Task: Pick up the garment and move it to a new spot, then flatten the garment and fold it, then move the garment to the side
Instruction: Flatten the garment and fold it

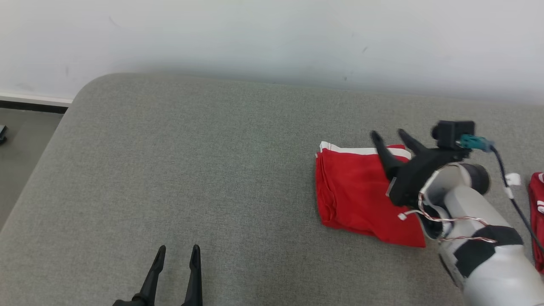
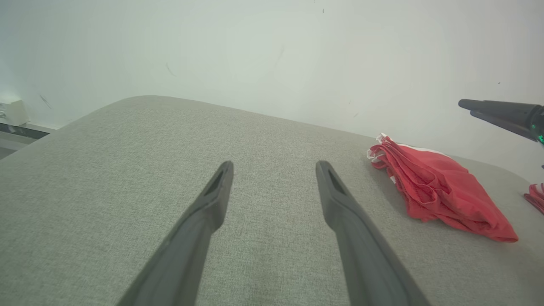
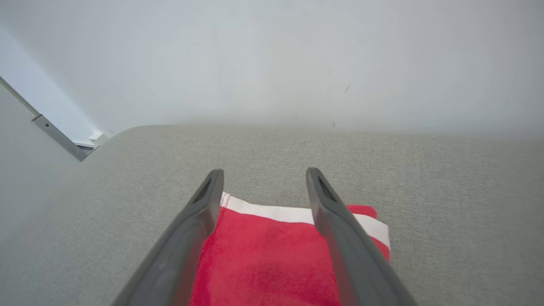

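The right hand (image 1: 389, 135) stands wide, with its two dark fingers well apart, and it holds nothing. In the left wrist view the same hand (image 2: 466, 108) is seen from the side, raised above the cloth and not touching it. Directly below this hand and between its fingers lies the garment (image 3: 263, 263), red with a white band along the edge that is farthest from the wrist. The garment (image 1: 352, 195) is folded into a rough rectangle and rests flat on the grey fabric worktop (image 1: 191, 170). Its layered edges are on the side that faces the left hand, and they look a little uneven in the left wrist view (image 2: 437, 191).

On the outer side of the right arm, near the border of the head view, there is another red cloth (image 1: 539, 212), only partly visible.

The left hand (image 1: 178, 248) is also wide and holds nothing. It (image 2: 275, 165) is low over the bare worktop, well apart from the garment.

Beyond both hands the worktop ends at a pale wall (image 1: 272, 38). Past the worktop's rounded corner, on the left hand's side, a piece of grey floor (image 1: 21, 148) is visible.
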Tool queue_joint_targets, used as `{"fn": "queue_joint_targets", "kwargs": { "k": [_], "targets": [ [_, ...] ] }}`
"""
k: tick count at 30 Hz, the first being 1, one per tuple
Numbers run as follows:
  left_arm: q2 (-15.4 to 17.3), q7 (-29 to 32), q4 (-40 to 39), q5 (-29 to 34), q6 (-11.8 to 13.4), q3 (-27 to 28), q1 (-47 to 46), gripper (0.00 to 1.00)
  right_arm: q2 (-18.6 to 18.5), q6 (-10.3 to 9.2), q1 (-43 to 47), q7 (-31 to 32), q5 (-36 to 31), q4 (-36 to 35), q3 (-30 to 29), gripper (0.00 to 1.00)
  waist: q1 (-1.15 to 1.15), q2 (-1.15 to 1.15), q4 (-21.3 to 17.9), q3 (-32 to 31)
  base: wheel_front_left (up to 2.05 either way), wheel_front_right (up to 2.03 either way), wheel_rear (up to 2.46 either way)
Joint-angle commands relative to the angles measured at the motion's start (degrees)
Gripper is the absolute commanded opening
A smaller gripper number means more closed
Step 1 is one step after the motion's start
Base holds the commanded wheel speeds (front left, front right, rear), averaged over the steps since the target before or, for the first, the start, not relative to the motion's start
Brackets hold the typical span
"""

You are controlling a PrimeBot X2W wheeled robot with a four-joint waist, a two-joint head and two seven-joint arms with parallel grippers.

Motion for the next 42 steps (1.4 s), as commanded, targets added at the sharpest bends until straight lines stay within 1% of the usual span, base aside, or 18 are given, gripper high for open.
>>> {"fn": "queue_joint_targets", "kwargs": {
  "k": [1,3,5,6,7,8,9,12,15,21,26,29,33,34,36,37,40,42],
  "targets": [
    [0.04,-0.16,-0.01,0.40,-0.26,-0.10,0.29,1.00,-0.83,-0.14,1.29,-1.04,-0.87,0.82,-0.52,1.00,0.00,0.00,-0.09,-0.25,0.00,0.00,0.00],
    [0.04,-0.16,-0.02,0.30,-0.31,-0.34,0.37,1.00,-2.24,-0.14,2.47,-2.25,-2.36,2.94,-1.55,1.00,0.00,0.00,-0.03,-0.32,0.00,0.00,0.00],
    [0.04,-0.16,-0.09,0.24,-0.28,-0.35,0.51,1.00,-2.38,-0.14,3.58,-2.89,-2.99,4.80,-2.63,1.00,0.00,0.00,-0.12,-0.26,0.00,0.00,0.00],
    [0.04,-0.16,-0.13,0.19,-0.27,-0.32,0.59,1.00,-2.30,-0.14,4.00,-3.28,-3.40,5.56,-3.00,0.95,0.00,0.00,-0.18,-0.16,0.00,0.00,0.00],
    [0.04,-0.16,-0.15,0.15,-0.28,-0.29,0.63,1.00,-2.11,-0.14,4.60,-3.69,-3.75,6.28,-3.21,0.60,0.00,0.00,-0.23,-0.06,0.00,0.00,0.00],
    [0.04,-0.16,-0.15,0.12,-0.31,-0.29,0.58,1.00,-1.90,-0.14,5.08,-4.08,-4.05,6.94,-3.34,0.37,0.00,0.00,-0.24,0.06,0.00,0.00,0.00],
    [0.04,-0.16,-0.13,0.10,-0.27,-0.34,0.46,1.00,-1.60,-0.14,5.60,-4.47,-4.48,7.37,-3.28,0.00,0.00,0.00,-0.24,0.15,0.00,0.00,0.00],
    [0.04,-0.16,-0.23,0.15,-0.18,-0.47,0.00,1.00,-0.11,-0.14,6.64,-5.82,-6.33,8.23,-2.03,0.00,0.00,0.00,-0.22,0.30,0.00,0.00,0.00],
    [0.04,-0.16,-0.16,0.45,-0.23,-0.43,-0.27,1.00,2.21,-0.14,8.03,-6.09,-7.40,8.31,0.28,0.00,0.00,0.00,-0.21,0.30,0.00,0.00,0.00],
    [0.04,-0.16,0.06,0.84,-0.33,0.08,-0.16,1.00,6.26,-0.14,9.75,-5.03,-8.56,8.16,5.69,0.00,0.00,0.00,-0.27,0.07,0.00,0.00,0.00],
    [0.04,-0.16,0.15,0.83,-0.44,0.03,-0.21,1.00,8.38,-0.14,9.76,-3.94,-8.43,8.62,10.03,0.00,0.00,0.00,0.02,-0.08,0.00,0.00,0.00],
    [0.04,-0.16,0.23,0.77,-0.43,-0.01,-0.26,1.00,9.05,-0.14,9.85,-3.45,-7.03,7.87,12.49,0.00,0.00,0.00,0.15,-0.20,0.00,0.00,0.00],
    [0.03,-0.16,0.31,0.86,-0.08,0.39,0.31,1.00,9.32,-0.14,10.59,-3.92,-2.23,4.34,15.35,0.00,0.00,0.00,-0.20,-0.70,0.00,0.00,0.00],
    [0.03,-0.16,0.31,0.86,-0.08,0.39,0.31,1.00,9.32,-0.14,10.59,-3.92,-2.23,4.34,15.35,0.00,0.00,0.00,-0.20,-0.70,0.00,0.00,0.00],
    [0.05,-0.16,0.41,0.95,-0.06,0.79,0.74,1.00,9.32,-0.14,11.05,-4.81,1.07,1.63,16.15,0.00,0.00,0.00,-0.64,-1.18,0.00,0.00,0.00],
    [0.04,-0.16,0.47,1.22,-0.05,1.20,1.11,1.00,9.28,-0.14,11.71,-6.04,3.71,-0.67,16.36,0.00,0.00,0.00,-1.30,-1.80,0.00,0.00,0.00],
    [0.05,-0.16,0.50,1.60,0.26,2.08,1.67,1.00,9.29,-0.14,12.84,-8.44,5.07,-2.73,15.87,0.00,0.00,0.00,-2.69,-3.17,0.00,0.00,0.00],
    [0.04,-0.16,0.25,2.03,0.45,2.82,2.09,1.00,9.01,-0.14,13.94,-9.95,5.27,-3.72,14.36,0.00,0.00,0.00,-3.72,-4.13,0.00,0.00,0.00]
  ]
}}
